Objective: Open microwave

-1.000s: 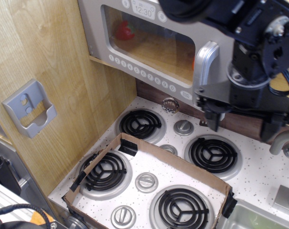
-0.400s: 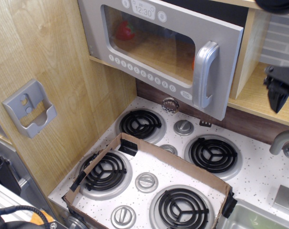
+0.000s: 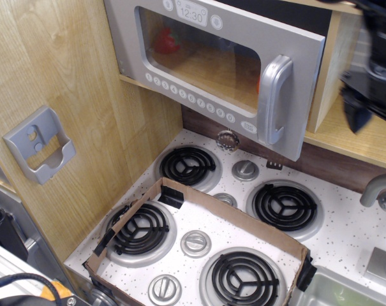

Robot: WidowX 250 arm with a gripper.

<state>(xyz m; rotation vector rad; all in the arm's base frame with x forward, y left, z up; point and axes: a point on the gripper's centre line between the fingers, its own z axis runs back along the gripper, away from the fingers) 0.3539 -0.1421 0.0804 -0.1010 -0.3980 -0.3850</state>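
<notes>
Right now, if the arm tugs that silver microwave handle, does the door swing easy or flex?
The microwave door already stands ajar, so it probably swings freely. It looks like light plastic, and may flex. The chunky loop handle looks rigid, but its glossy finish could be slippery.

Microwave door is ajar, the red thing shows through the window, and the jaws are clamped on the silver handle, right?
Not quite. The microwave door is ajar with the red item behind the window, but observation.image shows the silver handle free; the gripper hangs off to its right, blurred.

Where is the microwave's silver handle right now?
In the camera view, the silver handle stands upright at the right end of the microwave door, above the back stove burners, left of the blurred gripper.
</notes>
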